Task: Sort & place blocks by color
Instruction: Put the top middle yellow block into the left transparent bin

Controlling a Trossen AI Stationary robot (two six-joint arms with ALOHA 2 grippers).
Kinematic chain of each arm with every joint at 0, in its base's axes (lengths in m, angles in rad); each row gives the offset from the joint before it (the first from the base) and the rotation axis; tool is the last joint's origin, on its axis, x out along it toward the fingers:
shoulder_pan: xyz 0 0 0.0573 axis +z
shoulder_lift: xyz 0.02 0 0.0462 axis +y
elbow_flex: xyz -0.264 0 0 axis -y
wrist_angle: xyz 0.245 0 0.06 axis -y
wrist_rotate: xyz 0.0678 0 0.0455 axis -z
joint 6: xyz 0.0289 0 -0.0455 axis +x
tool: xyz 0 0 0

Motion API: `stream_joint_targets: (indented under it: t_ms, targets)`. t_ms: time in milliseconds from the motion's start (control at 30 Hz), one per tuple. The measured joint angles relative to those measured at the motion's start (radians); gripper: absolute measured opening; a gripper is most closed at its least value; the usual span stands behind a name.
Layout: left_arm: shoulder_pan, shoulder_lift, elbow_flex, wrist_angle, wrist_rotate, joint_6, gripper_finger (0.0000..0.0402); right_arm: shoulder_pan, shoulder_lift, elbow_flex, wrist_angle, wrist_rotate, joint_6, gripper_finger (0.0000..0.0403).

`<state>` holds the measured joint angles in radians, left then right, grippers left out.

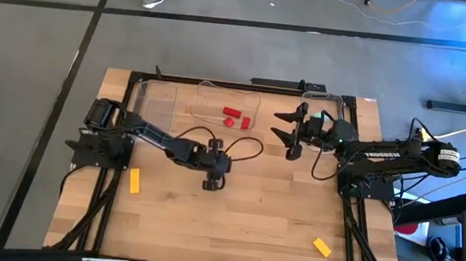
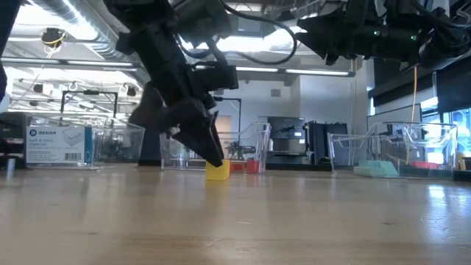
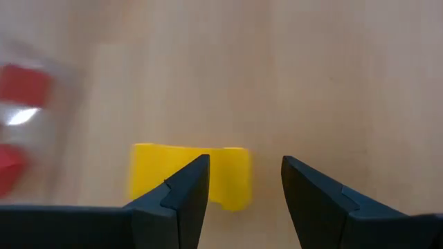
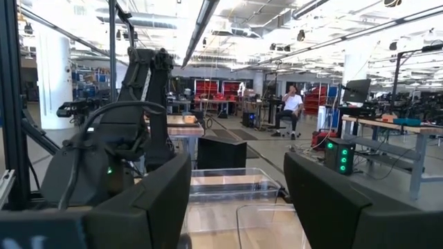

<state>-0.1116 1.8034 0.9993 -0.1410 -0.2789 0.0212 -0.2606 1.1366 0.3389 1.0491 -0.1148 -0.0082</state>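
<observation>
My left gripper is open and points down at the table's middle, right above a yellow block that lies flat on the wood. In the left wrist view one finger covers part of the block, and only the right end of the block shows in the gap. The low view shows the fingertips just over that block. Two more yellow blocks lie on the table, one at the left and one at the near right. Three red blocks lie in the middle clear bin. Teal blocks lie in the right bin. My right gripper is open and empty, held high over the far right. My left gripper comes at the yellow block from above, pointing down, with one fingertip over the block's top. I cannot tell whether it touches the block. The block lies flat on the table.
Three clear bins stand along the far edge: left, middle and right. The table's near half is open wood apart from the two loose yellow blocks.
</observation>
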Motion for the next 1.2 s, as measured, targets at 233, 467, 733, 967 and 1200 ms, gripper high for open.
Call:
stream_joint_targets:
  t_ms: [233,467,733,967,1200]
  targets:
    - [0.034,0.0,0.0,-0.007,0.069,0.008,0.0173,0.0,0.0,0.0,-0.009,0.015,0.0,0.0235]
    - [0.045,0.0,-0.001,-0.007,0.094,0.008,0.0163,0.0,0.0,0.0,-0.008,0.016,0.0,0.0235]
    - [0.032,0.028,-0.002,-0.001,0.13,-0.008,0.0112,0.0,0.0,0.0,-0.008,0.017,-0.001,0.0235]
    - [0.033,0.024,-0.002,0.001,0.034,-0.019,0.0056,0.0,0.0,0.0,-0.011,0.018,-0.003,0.0235]
    - [0.033,-0.097,-0.002,-0.061,-0.084,-0.018,0.0024,0.0,0.0,0.0,-0.022,0.018,-0.004,0.0235]
